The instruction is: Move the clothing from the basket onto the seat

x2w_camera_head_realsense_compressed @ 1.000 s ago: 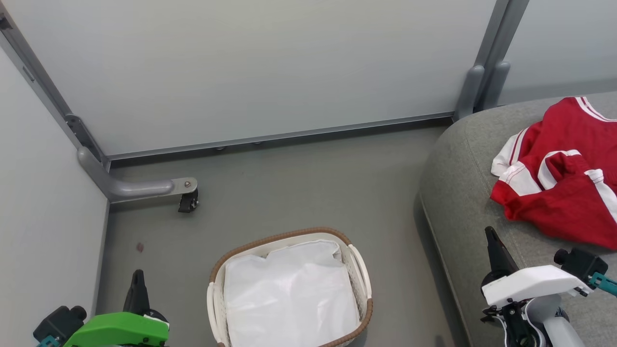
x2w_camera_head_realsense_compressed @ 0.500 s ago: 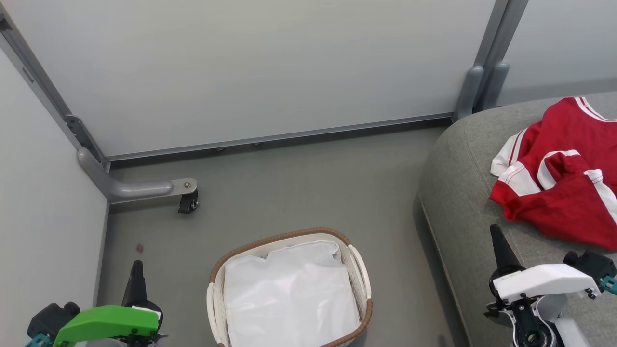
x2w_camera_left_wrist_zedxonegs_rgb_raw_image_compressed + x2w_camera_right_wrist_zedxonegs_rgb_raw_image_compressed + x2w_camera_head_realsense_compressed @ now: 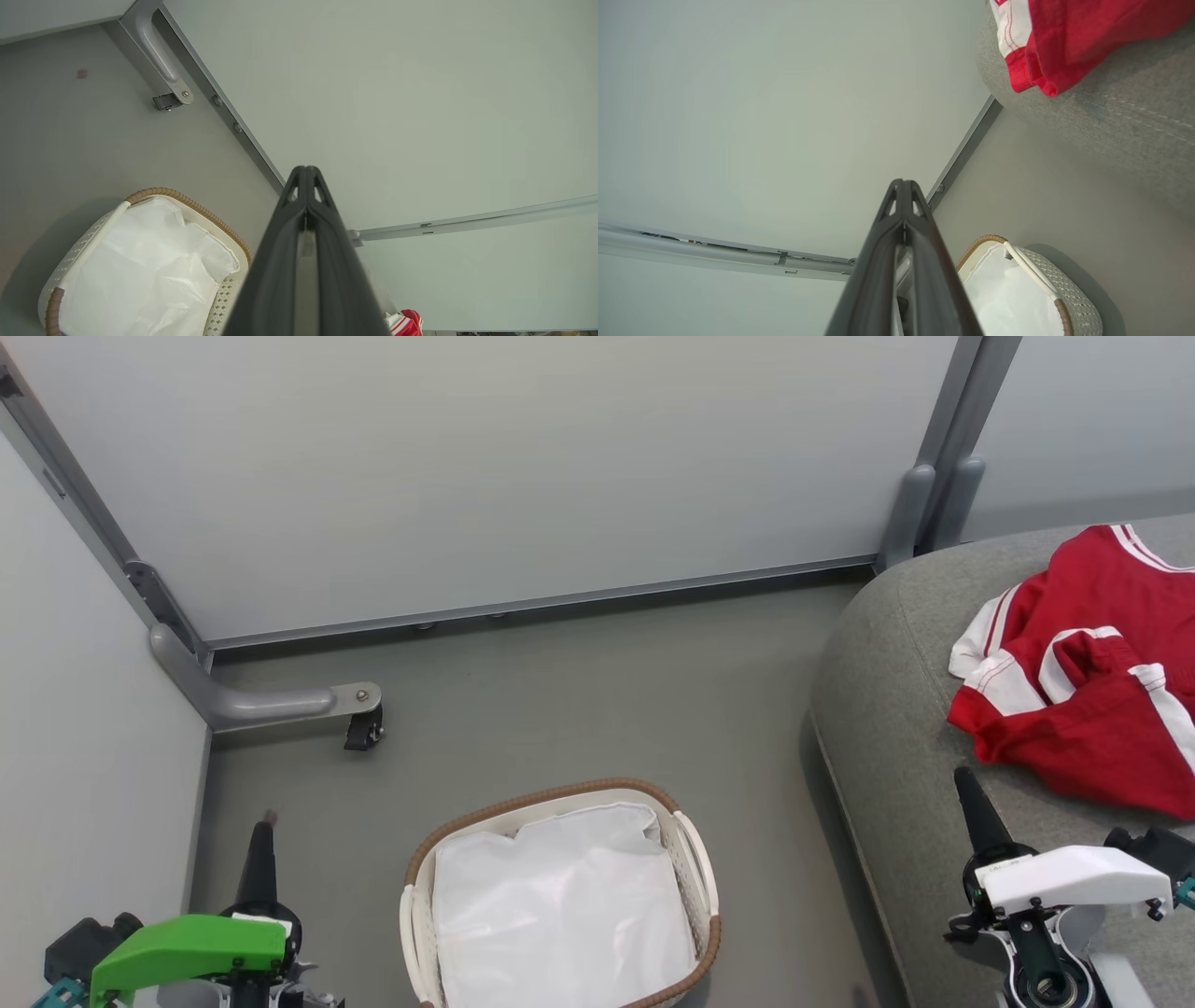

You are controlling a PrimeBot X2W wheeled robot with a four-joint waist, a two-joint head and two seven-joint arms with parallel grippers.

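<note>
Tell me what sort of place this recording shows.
Probably a staged living-room corner in a test space: grey sofa seat and lined basket on grey floor, enclosed by pale partition panels with a castered foot.

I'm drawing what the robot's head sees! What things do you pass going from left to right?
The left gripper → caster wheel → basket → seat → clothing, lying on the seat.

Pale partition panels [image 3: 485, 476] and a wheeled bracket [image 3: 271, 702] stand on grey floor [image 3: 579, 691].
</note>
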